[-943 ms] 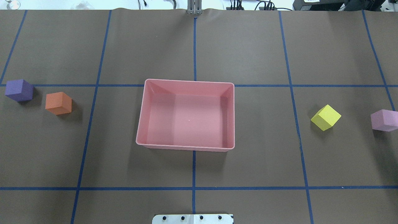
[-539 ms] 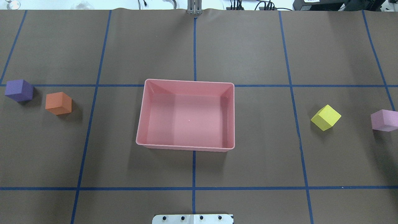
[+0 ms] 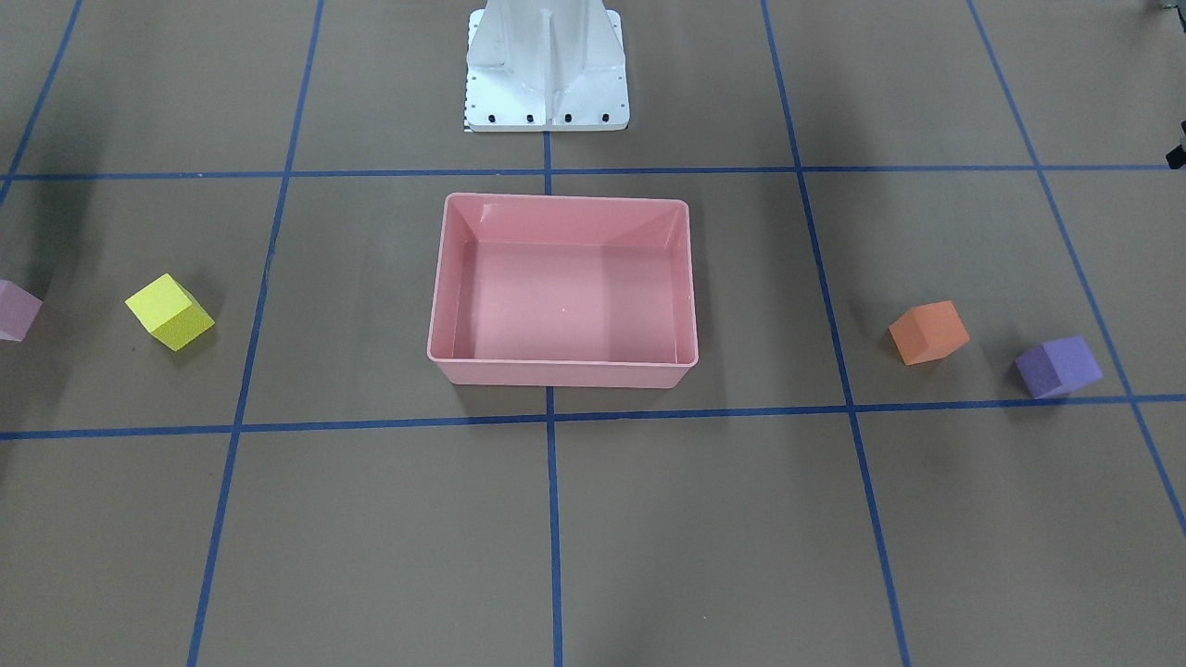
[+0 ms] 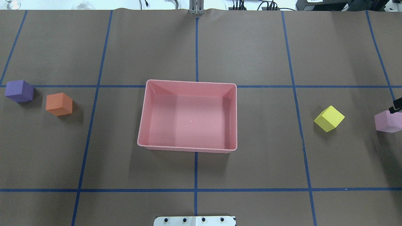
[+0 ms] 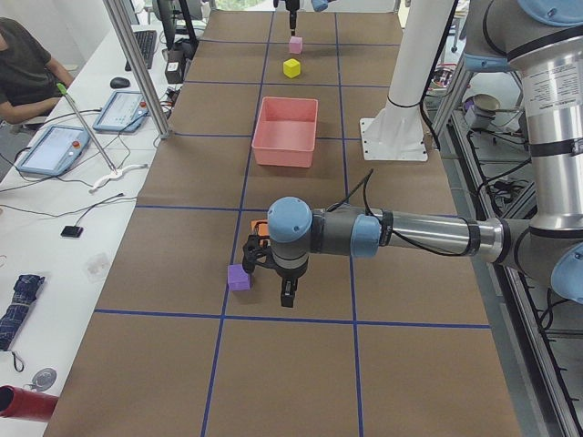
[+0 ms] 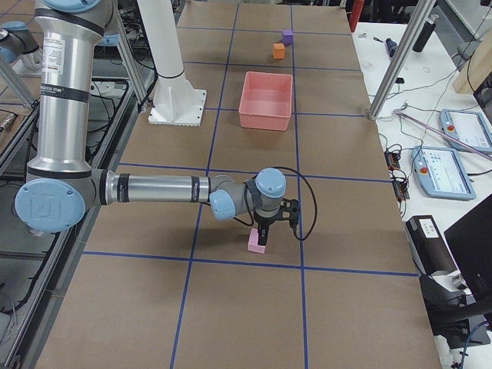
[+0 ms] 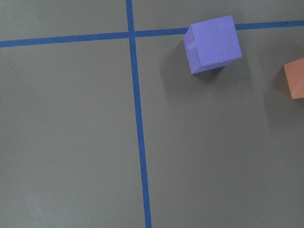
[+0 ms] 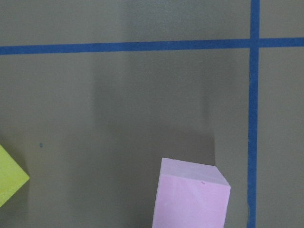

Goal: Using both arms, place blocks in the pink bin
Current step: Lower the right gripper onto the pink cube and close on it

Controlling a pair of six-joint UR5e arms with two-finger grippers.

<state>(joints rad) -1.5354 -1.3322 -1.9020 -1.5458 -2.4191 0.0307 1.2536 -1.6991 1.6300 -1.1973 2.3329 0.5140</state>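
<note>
The pink bin sits mid-table with nothing in it. A purple block and an orange block lie on the left; a yellow block and a light pink block lie on the right. My left gripper hovers just beside the purple block, and I cannot tell whether it is open. Over the light pink block hangs my right gripper, only a black sliver in the overhead view; its state is unclear too. Neither wrist view shows fingers.
The white pedestal base stands behind the bin on the robot's side. Blue tape lines grid the brown table. Beyond the far edge are a bench with tablets and a seated person.
A black part of my right gripper has come into the overhead view at the right edge, just above the light pink block. The blocks and the bin have not moved.
</note>
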